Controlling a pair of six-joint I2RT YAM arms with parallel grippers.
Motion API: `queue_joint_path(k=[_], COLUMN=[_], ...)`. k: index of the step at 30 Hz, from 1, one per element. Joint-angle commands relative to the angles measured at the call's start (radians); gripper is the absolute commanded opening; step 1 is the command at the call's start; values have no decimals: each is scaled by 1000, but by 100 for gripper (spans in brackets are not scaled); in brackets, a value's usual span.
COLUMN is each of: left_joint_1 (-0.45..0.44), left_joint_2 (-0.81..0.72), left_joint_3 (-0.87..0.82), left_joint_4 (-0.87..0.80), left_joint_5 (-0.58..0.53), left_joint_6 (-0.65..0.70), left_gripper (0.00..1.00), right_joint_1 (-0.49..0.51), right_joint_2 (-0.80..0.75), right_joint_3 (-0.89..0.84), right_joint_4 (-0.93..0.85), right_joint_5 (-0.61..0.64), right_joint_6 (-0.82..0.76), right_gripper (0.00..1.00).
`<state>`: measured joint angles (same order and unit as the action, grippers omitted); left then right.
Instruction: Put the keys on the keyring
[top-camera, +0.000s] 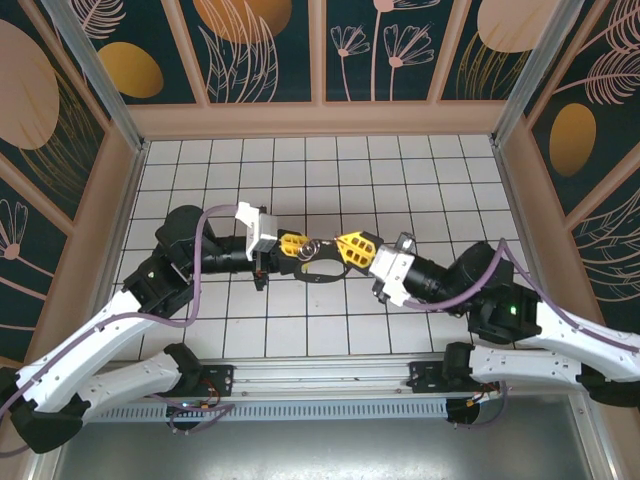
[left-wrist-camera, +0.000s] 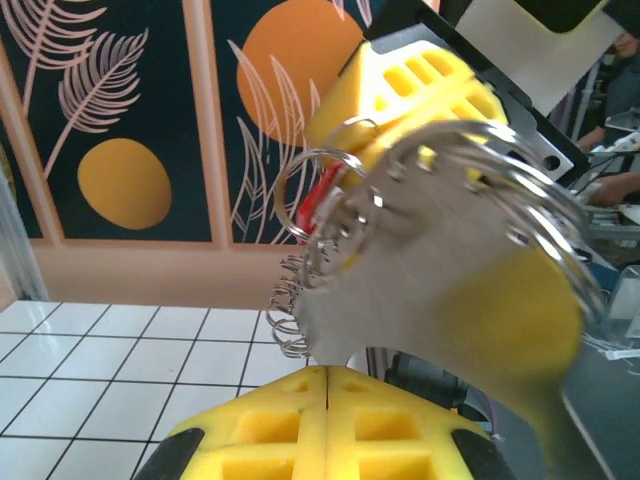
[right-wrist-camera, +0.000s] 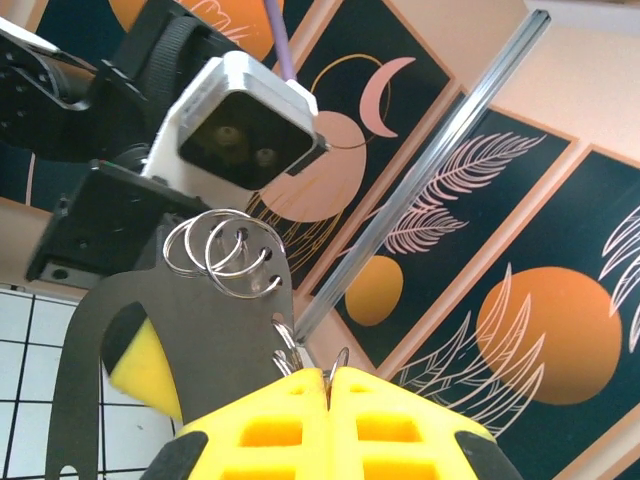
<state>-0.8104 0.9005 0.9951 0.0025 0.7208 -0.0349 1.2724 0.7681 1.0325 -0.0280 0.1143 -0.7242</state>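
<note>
- Left gripper (top-camera: 291, 244) and right gripper (top-camera: 352, 246) are sitting tip to tip mid-table, blocking the centre.
- Tiled floor (top-camera: 330, 170) behind them is lying open to the back wall (top-camera: 320, 118).
- Side walls (top-camera: 105, 210) are hemming both flanks.

Enclosure as seen from above. The counter (top-camera: 330, 180) is a white tile grid with dark joints. The far wall (top-camera: 270, 50), left wall (top-camera: 50, 130) and right wall (top-camera: 590, 140) carry dark teal panels with orange discs and pale leaf drawings, framed in peach. Aluminium posts (top-camera: 95, 70) stand at the far corners. A metal rail (top-camera: 320, 385) lines the near edge. Lighting is even.
</note>
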Motion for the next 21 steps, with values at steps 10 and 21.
queue_joint_path(k=[10,21], left_joint_1=[2,2], left_joint_2=[-107,-81], left_joint_3=[-175,-324], left_joint_4=[16,126], left_joint_5=[-378,-574], left_joint_6=[12,-129], left_gripper=[18,29], right_joint_1=[-417,-702], right_joint_2=[264,526], right_joint_3=[242,295], right_joint_4=[-179,-283], right_joint_5=[-348,-496], right_joint_6=[410,659], right_gripper=[0,0])
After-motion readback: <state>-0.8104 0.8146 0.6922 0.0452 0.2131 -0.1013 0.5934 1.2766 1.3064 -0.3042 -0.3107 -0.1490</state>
